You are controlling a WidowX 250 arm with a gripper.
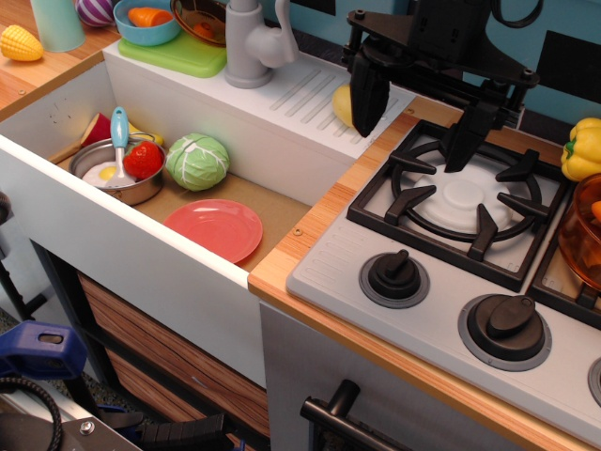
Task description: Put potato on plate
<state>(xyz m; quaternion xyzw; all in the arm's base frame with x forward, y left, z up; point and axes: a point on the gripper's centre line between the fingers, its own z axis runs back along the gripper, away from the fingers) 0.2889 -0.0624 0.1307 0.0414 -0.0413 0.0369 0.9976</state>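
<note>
The potato (342,103) is a small pale-yellow egg shape lying on the white ridged drainboard (305,94) right of the sink; its right side is hidden behind my left finger. My gripper (411,148) is open and empty, with the left finger (366,94) right beside the potato and the right finger (465,141) over the stove burner. The salmon-pink plate (214,230) lies flat and empty on the sink floor, down and to the left of the potato.
In the sink are a green cabbage (197,162) and a steel pot (122,174) with a fried egg, a tomato and a blue spoon. A grey faucet (254,42) stands behind the sink. A yellow pepper (582,148) and an orange pot (582,235) sit at the stove's right.
</note>
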